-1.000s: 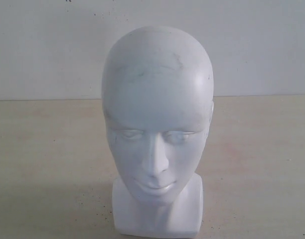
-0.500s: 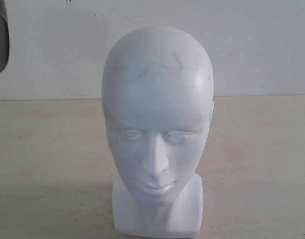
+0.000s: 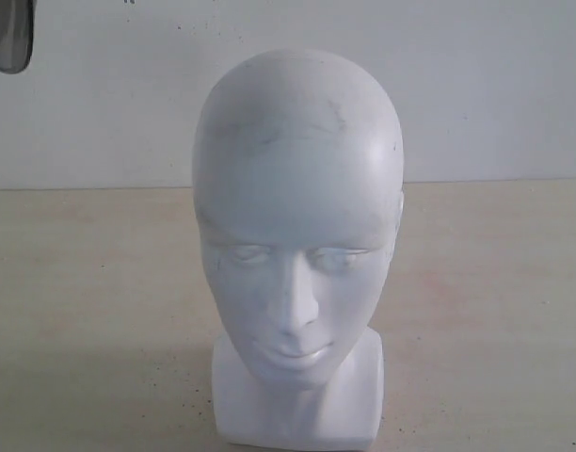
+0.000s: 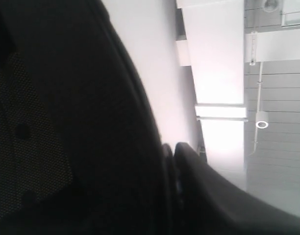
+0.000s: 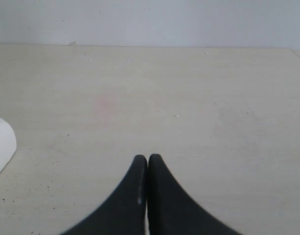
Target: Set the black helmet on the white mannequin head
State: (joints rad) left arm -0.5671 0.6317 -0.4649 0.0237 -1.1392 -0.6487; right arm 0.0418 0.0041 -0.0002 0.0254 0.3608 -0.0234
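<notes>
1. White moulded plastic fills the middle of my exterior view. The white mannequin head [image 3: 297,207] stands upright facing me with its bald crown bare. The lower frame edge cuts its blocky neck base.
2. The beige table [image 3: 90,282] lies open on both sides of the head and behind it, back to the plain wall [image 3: 495,85].
3. My right gripper [image 5: 148,159] is over bare tabletop, fingertips pressed together on nothing. A corner of the head's base shows at the border of its view.
4. The black helmet [image 3: 8,38] is aloft. Only its smoky visor edge shows, in the top-left corner, well apart from the head.
5. In the left wrist view the helmet's dark shell and mesh lining crowd the lens. My left gripper [image 4: 182,152] clamps its rim, with one black finger against the shell and the other hidden.
</notes>
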